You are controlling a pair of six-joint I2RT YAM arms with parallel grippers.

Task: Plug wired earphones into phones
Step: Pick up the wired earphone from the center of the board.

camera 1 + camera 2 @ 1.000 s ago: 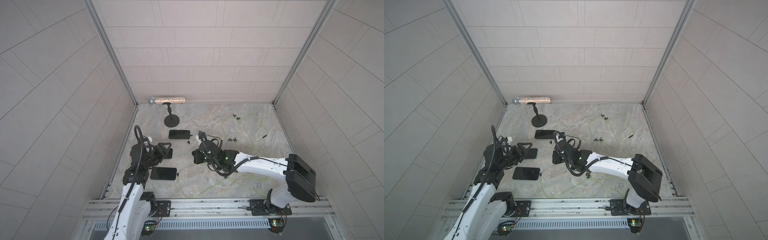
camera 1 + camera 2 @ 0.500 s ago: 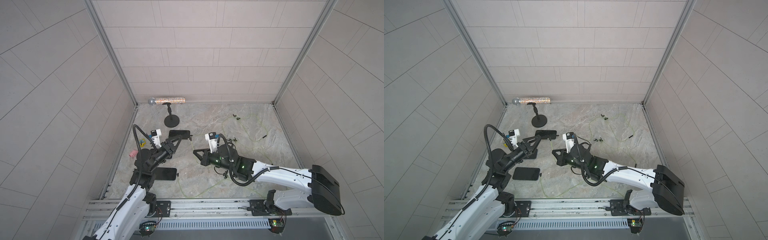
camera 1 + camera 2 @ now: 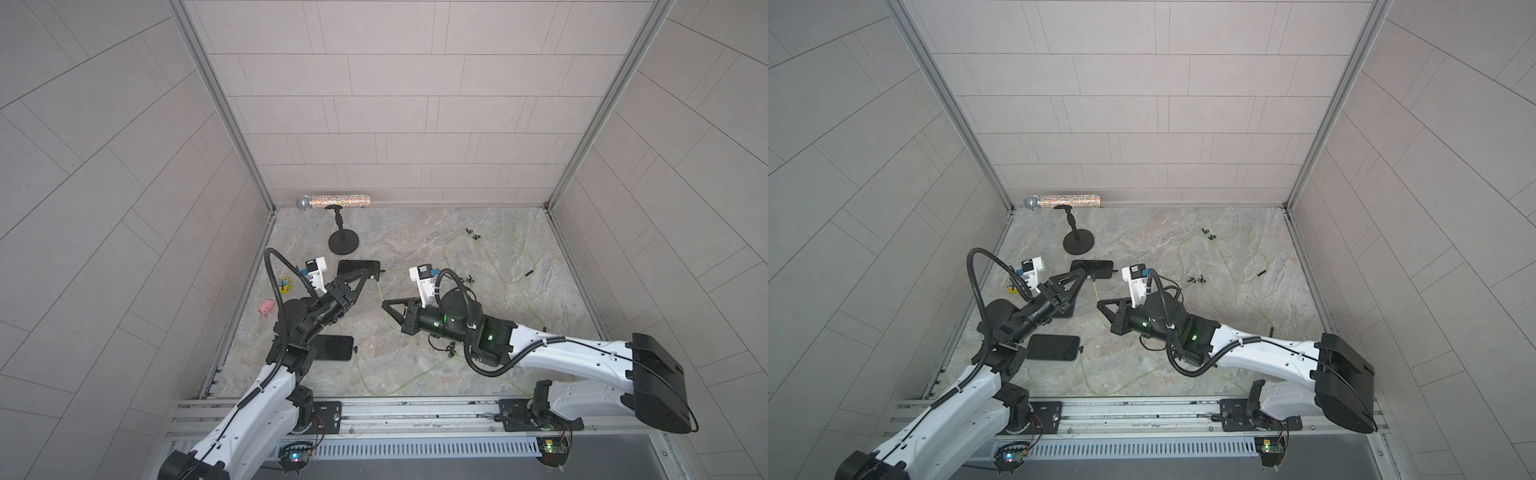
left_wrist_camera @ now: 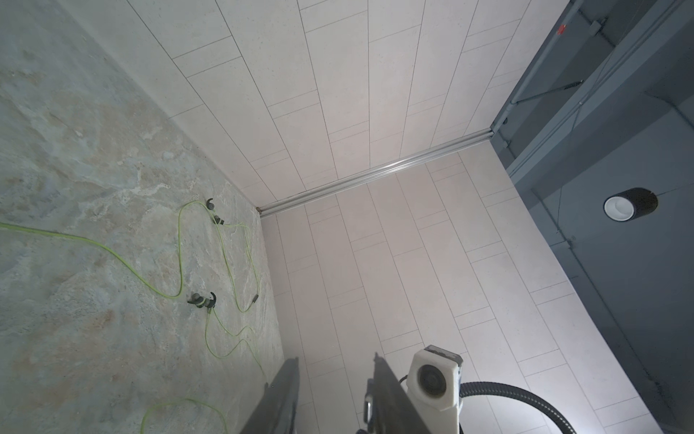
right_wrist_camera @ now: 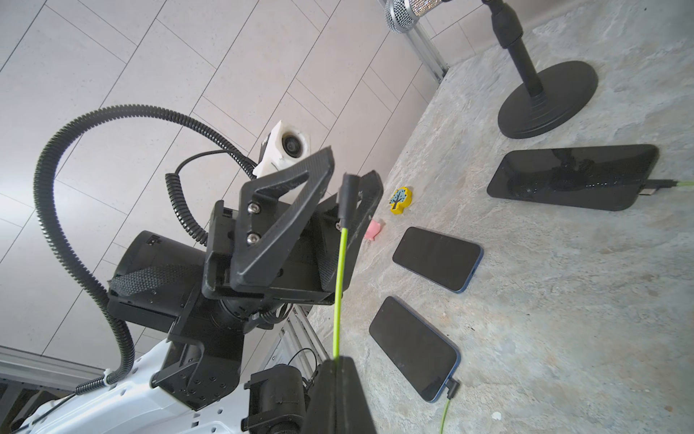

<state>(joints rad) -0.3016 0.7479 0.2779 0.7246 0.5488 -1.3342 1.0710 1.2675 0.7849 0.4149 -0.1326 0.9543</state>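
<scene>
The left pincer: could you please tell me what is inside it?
Between the fingers of the left pincer there is nothing.

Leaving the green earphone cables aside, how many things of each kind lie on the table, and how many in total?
Phones: 3
Microphone: 1
Black stand: 1
Yellow toy: 1
Pink toy: 1
Total: 7
</scene>
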